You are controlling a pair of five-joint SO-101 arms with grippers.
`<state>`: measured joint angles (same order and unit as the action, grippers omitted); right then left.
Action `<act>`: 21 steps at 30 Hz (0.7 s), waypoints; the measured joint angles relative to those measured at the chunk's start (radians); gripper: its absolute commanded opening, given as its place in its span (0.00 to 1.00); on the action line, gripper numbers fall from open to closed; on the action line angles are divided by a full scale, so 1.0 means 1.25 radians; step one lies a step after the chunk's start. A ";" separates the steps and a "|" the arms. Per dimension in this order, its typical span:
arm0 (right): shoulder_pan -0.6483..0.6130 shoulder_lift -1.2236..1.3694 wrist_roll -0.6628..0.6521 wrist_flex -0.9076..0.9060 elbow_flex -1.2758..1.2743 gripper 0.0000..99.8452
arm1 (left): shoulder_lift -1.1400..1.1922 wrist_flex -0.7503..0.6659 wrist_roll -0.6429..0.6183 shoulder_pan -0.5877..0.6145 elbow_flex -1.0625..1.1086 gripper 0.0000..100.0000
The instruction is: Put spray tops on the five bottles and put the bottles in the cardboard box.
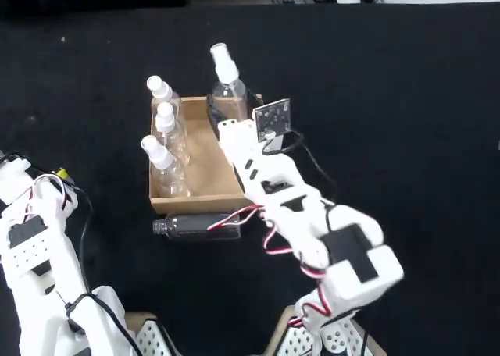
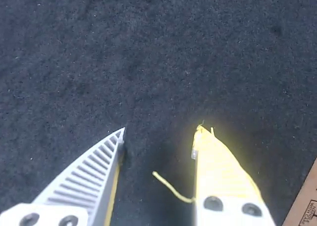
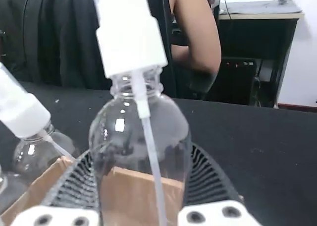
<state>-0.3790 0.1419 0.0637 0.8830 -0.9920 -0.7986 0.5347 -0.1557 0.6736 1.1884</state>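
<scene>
Overhead we see a capless bottle (image 1: 195, 227) beside the cardboard box (image 1: 211, 167); right gripper (image 3: 143, 152) clamps a spray bottle (image 3: 141, 122), left gripper (image 2: 161, 131) gapes.

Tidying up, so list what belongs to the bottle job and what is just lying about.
Job: cardboard box; three topped bottles standing in it; held bottle, topped, in the right gripper; untopped bottle lying beside the box; left gripper, open.
Lying about: black table cover; desk behind.

table (image 1: 406, 90): black cloth, matt, fuzzy. cardboard box (image 1: 195, 202): brown, matt. bottle (image 3: 124, 137): clear glossy plastic. spray top (image 3: 130, 35): white smooth plastic. fingers (image 2: 86, 179): ribbed plastic, matt. right arm (image 1: 305, 208): white plastic, smooth.
</scene>
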 measured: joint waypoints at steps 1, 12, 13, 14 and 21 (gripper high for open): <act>-0.001 0.018 0.000 0.011 0.011 0.01 | 0.000 0.000 0.000 0.000 0.000 0.20; -0.007 0.171 0.000 0.102 0.074 0.01 | 0.000 0.000 0.000 0.000 0.000 0.20; -0.006 0.178 0.000 0.102 0.074 0.01 | 0.000 0.000 0.000 0.000 0.000 0.20; -0.006 0.183 0.000 0.102 0.074 0.01 | 0.000 0.000 0.000 0.000 0.000 0.20; -0.006 0.247 0.000 0.102 0.128 0.01 | 0.000 0.000 0.000 0.000 0.000 0.20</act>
<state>-0.3867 0.4503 0.0637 1.0104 -0.8324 -0.7986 0.5347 -0.1557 0.6736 1.1884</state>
